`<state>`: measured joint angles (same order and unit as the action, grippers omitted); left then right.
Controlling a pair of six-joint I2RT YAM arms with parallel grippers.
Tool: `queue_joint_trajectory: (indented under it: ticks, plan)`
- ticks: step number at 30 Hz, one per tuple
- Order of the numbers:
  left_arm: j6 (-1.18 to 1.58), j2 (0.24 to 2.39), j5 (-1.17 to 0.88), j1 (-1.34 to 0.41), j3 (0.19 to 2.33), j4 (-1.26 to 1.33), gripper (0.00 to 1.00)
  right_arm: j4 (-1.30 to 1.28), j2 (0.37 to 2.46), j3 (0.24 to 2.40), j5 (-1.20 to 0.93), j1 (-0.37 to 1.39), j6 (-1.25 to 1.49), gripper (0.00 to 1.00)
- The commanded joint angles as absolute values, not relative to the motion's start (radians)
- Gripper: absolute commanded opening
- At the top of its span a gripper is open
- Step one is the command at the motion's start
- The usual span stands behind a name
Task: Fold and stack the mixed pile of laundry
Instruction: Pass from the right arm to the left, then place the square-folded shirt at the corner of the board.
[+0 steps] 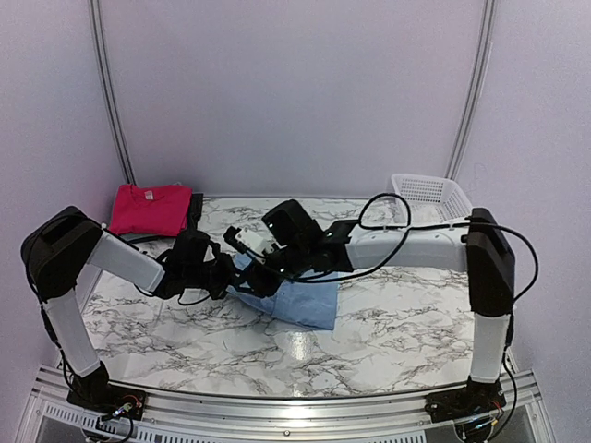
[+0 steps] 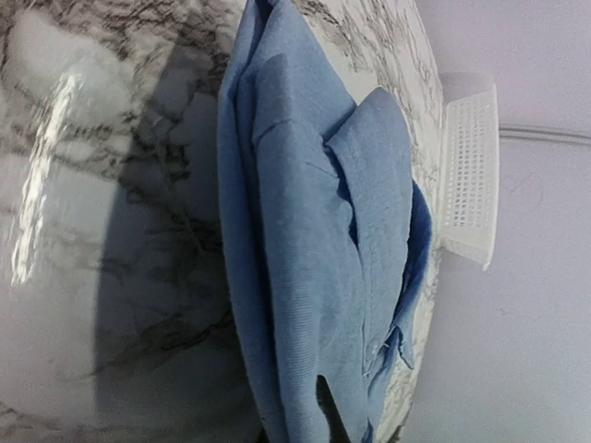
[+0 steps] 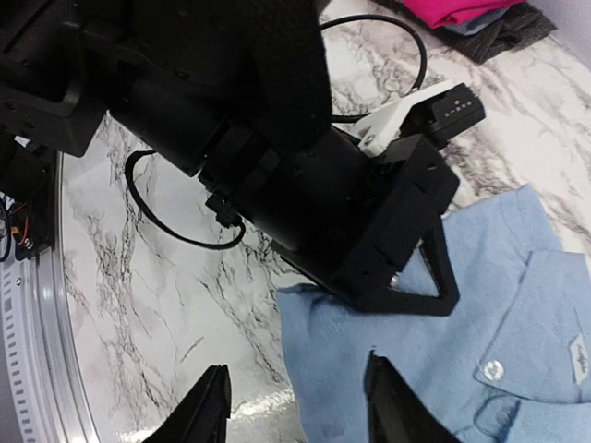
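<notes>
left gripper point(image 1: 222, 277): pinched shut on one end of the light blue shirt point(image 1: 300, 303) | right gripper point(image 3: 300, 406): fingers apart, holding nothing, just above that end | shirt: lies flat, well left of the white basket point(image 1: 429, 196), nearer the arms | long way: slants from the grippers toward the table edge in front of the basket

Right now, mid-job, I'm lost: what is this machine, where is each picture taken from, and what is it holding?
Two robot arms stand at the near edge of the marble table. The wide picture looks down from above and behind them; the other two come from a camera on each wrist. On the table lie a light blue shirt, a folded pink T-shirt far left, a white basket far right. The left gripper is shut on the shirt; the right gripper is open, empty.
</notes>
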<state>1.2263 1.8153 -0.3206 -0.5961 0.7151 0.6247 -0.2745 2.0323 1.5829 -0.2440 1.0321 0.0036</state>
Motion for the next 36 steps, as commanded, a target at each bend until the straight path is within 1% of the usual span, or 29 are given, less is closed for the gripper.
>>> queue_joint_trajectory:
  ticks: [1,4,5,6,8,12,17,21,27,31,36]
  plan:
    - [0.915,1.794,-0.256,-0.568,0.890,0.196,0.00,-0.241,1.850,1.503,-0.242,0.953,0.069,0.54]
    - [0.681,1.853,-0.206,-0.543,1.102,-0.124,0.00,-0.240,1.761,1.421,-0.236,0.915,0.107,0.88]
    - [0.594,1.880,-0.193,-0.535,1.176,-0.212,0.00,-0.235,1.732,1.389,-0.234,0.905,0.117,0.96]
    - [0.523,1.904,-0.177,-0.528,1.246,-0.285,0.00,-0.230,1.705,1.359,-0.229,0.895,0.127,0.98]
    - [0.377,1.952,-0.145,-0.511,1.375,-0.420,0.00,-0.222,1.649,1.295,-0.214,0.880,0.145,0.99]
    - [0.205,2.068,-0.048,-0.470,1.668,-0.589,0.00,-0.222,1.588,1.220,-0.179,0.851,0.176,0.99]
    - [0.080,2.169,0.050,-0.428,1.938,-0.693,0.00,-0.240,1.551,1.179,-0.124,0.836,0.189,0.98]
    - [0.006,2.217,0.116,-0.403,2.084,-0.727,0.00,-0.253,1.545,1.172,-0.094,0.824,0.196,0.99]
    - [-0.067,2.229,0.167,-0.335,2.178,-0.740,0.00,-0.259,1.558,1.178,-0.075,0.796,0.207,0.99]
    - [-0.088,2.214,0.153,-0.281,2.190,-0.735,0.00,-0.240,1.537,1.157,-0.060,0.773,0.211,0.99]
    - [-0.122,2.184,0.137,-0.243,2.194,-0.719,0.00,-0.210,1.535,1.125,-0.113,0.711,0.229,0.99]
